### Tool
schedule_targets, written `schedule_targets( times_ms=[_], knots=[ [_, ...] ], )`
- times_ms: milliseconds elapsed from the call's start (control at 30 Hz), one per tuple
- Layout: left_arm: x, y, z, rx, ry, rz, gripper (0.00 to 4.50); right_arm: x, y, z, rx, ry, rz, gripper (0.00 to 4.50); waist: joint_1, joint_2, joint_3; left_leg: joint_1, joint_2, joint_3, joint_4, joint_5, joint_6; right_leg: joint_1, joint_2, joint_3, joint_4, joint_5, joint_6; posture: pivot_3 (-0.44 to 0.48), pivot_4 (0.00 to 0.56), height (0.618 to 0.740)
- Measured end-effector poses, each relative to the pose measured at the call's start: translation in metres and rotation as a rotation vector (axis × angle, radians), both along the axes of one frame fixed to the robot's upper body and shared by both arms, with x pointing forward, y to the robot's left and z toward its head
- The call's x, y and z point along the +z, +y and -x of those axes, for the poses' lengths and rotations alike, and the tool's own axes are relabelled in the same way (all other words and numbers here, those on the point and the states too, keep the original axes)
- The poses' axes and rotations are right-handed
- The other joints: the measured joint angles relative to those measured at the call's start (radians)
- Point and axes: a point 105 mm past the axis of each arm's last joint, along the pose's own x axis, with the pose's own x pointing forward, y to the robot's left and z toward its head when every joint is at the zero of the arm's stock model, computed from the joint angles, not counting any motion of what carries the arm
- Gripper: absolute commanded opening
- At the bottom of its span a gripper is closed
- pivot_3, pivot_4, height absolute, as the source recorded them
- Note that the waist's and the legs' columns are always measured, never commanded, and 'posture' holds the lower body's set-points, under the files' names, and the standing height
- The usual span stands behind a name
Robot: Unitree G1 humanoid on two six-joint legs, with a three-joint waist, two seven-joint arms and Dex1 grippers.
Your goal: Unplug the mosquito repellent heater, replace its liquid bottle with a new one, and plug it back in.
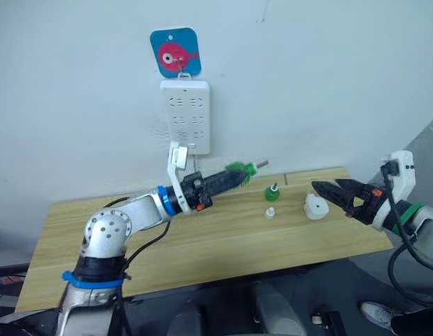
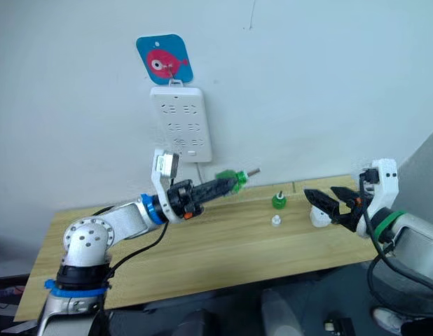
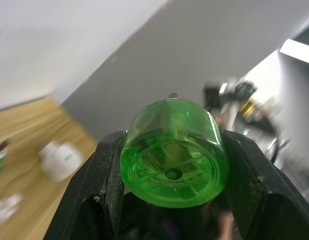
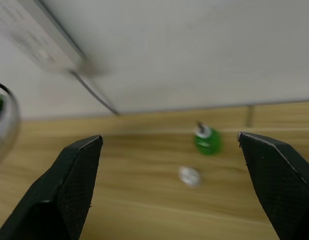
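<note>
Main risk: left claw (image 1: 239,175) pinches the new one (image 1: 242,172) only by its round body, held out sideways in mid-air w/ the wick tip pointing toward the heater side. In the left wrist view the fingers (image 3: 102,175) sit snug on both sides of the bottle, base facing the cam. Smooth round plastic, so it could rotate or slip out if the arm swings fast or the wick bumps anything. A drop would prob land it on the tabletop (image 1: 202,245).

Second risk: mosquito repellent heater (image 1: 315,207) lies loose on the tabletop, unplugged, nothing steadying it. Right claw (image 1: 333,191) hovers just beside it on the right, spread wide, holding nothing. If the bottle gets pushed at the heater before the right claw clamps it, the heater likely skids away. Threads could also cross if the bottle goes in tilted.

Third: its liquid bottle (image 1: 272,192) stands upright mid-tabletop, and a small whitish cap (image 1: 270,212) lies just in front of it. Both sit between the two claws, so a low sweep could knock them.

Power strip (image 1: 186,115) hangs on the wall under a blue fish hook plate (image 1: 176,52), above the left arm, well apart from the heater.
</note>
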Motion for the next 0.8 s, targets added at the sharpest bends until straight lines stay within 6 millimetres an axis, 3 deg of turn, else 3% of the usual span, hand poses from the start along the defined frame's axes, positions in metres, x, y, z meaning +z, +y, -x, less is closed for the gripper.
schedule_targets(
  times_ms=[133,333,500,800],
  knots=[
    [-0.014,0.005,0.002,0.026,-0.063,-0.073,2.35,-0.013,-0.006,-0.005,0.018,0.088,0.183,4.5,0.007,-0.003,0.012,0.0,0.003,0.0,0.0,0.0,0.0,0.003,-0.001,0.001,-0.001,0.0,0.0,-0.22,0.264,0.73],
    [-0.04,0.018,-0.006,0.138,-0.2,-0.246,2.35,-0.051,-0.031,-0.039,-0.112,0.352,0.297,4.5,0.012,-0.01,0.046,0.0,0.005,0.003,0.0,0.0,0.001,-0.002,-0.001,0.013,-0.001,0.003,-0.005,-0.202,0.296,0.73],
    [-0.045,0.021,-0.003,0.143,-0.236,-0.273,2.35,-0.077,-0.037,-0.058,-0.157,0.474,0.34,4.5,0.027,-0.007,0.068,-0.004,0.004,0.003,0.001,-0.003,0.005,-0.006,-0.004,0.014,-0.001,0.003,-0.004,-0.169,0.314,0.73],
    [-0.049,0.021,0.006,0.142,-0.241,-0.278,2.35,-0.093,-0.049,-0.085,-0.163,0.549,0.408,4.5,0.043,-0.007,0.096,-0.005,0.002,0.0,0.001,-0.004,0.007,-0.006,-0.01,0.01,-0.002,0.003,-0.004,-0.115,0.323,0.73]
  ],
)
